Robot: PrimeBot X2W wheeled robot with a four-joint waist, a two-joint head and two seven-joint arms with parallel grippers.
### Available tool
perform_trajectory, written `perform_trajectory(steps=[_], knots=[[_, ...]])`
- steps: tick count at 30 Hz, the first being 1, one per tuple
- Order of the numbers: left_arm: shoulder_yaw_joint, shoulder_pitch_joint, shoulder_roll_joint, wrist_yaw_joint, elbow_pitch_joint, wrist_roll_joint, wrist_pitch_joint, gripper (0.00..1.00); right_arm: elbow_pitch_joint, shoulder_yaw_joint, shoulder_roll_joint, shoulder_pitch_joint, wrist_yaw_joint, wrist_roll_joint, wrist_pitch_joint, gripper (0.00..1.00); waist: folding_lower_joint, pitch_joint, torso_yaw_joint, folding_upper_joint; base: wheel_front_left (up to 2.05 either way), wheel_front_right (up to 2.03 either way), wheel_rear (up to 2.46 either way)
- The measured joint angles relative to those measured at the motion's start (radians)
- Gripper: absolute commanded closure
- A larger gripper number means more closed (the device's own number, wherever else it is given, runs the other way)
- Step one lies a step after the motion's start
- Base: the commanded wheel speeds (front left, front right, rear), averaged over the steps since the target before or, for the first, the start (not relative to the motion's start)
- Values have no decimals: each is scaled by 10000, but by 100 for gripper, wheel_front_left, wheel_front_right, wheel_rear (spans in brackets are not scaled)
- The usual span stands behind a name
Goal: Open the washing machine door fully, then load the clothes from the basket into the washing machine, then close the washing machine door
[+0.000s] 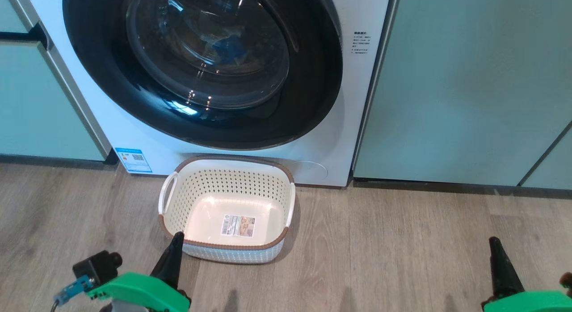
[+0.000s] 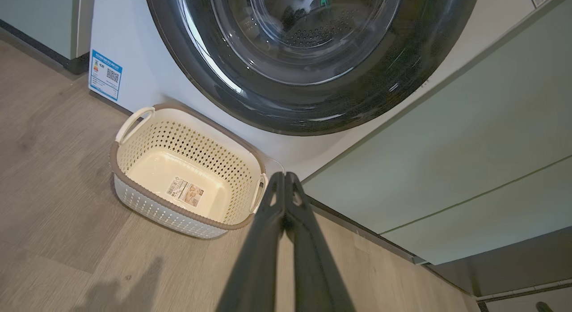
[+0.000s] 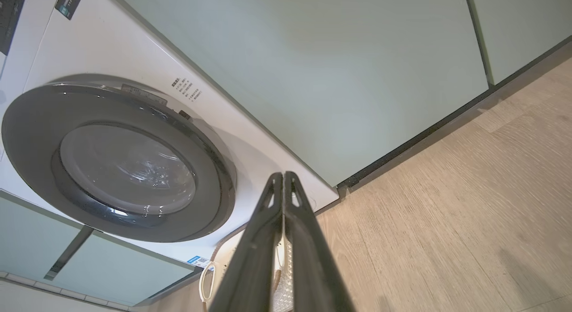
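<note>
Now glossy black washing machine door point(image 1: 203, 57) sits shut, top edge cropped. Both pinched closed, empty: left gripper point(image 1: 178, 236), right gripper point(image 1: 494, 241).

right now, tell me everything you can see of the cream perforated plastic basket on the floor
The cream perforated plastic basket is rectangular with rounded corners, a brown rim and a white loop handle on each short side. Rows of small holes cover its walls; its smooth bottom bears a printed label. It is empty and stands upright on the pale wood-look floor, in front of the white front-loading washing machine, below its closed round black door. Whether its back rim touches the machine I cannot tell.
</note>
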Motion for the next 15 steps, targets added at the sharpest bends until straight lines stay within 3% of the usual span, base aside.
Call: perform_trajectory(steps=[15], knots=[[169,-263,-69,-222,366,-1670,303,100,180,-226,-15,-219,0,1636,349,100,0,13,17,0,0,0,0]])
